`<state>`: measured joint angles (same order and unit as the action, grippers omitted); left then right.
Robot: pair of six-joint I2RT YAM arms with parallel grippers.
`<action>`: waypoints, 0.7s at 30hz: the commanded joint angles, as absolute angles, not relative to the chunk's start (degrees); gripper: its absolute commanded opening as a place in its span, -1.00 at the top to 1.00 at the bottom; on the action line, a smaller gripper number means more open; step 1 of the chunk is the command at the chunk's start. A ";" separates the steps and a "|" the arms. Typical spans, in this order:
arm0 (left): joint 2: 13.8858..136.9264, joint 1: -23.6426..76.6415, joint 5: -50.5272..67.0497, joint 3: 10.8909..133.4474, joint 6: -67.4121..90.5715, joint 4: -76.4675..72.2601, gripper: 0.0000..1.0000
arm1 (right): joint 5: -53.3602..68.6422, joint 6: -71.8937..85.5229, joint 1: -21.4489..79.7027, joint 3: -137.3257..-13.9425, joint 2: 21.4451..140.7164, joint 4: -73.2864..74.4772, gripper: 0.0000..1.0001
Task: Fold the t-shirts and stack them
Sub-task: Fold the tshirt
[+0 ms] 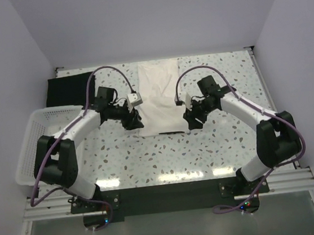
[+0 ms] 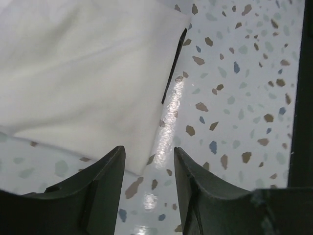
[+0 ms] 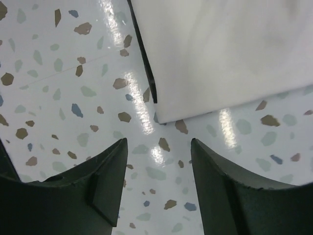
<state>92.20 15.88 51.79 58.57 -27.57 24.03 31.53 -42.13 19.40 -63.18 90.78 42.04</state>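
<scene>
A cream t-shirt (image 1: 158,97), folded into a long strip, lies flat in the middle of the speckled table. A black t-shirt (image 1: 70,89) lies folded at the far left. My left gripper (image 1: 135,122) hangs open just off the cream shirt's near left corner (image 2: 142,169), nothing between its fingers (image 2: 105,183). My right gripper (image 1: 191,120) is open beside the near right corner (image 3: 164,117), holding nothing. Each wrist view shows the cream cloth (image 2: 83,73) (image 3: 225,49) lying flat just beyond the fingertips.
A white lattice basket (image 1: 35,144) stands at the table's left edge, beside the left arm. A dark metal rail (image 1: 171,195) runs along the near edge under both arm bases. White walls close in the back and sides.
</scene>
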 commanded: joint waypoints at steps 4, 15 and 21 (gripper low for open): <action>86.84 21.87 41.68 50.64 -54.73 14.02 -0.04 | 32.17 -56.94 25.65 -57.76 88.68 29.72 -0.21; 89.56 26.63 37.09 43.33 -66.26 6.85 -0.07 | 25.06 -66.97 29.71 -50.80 94.65 19.52 -0.18; 92.28 27.33 35.16 44.56 -71.45 11.60 -0.01 | 22.06 -65.57 29.71 -51.33 95.54 20.13 0.02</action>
<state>91.44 26.81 35.75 43.59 -66.26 11.07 25.32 -63.79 29.52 -51.37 94.26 23.05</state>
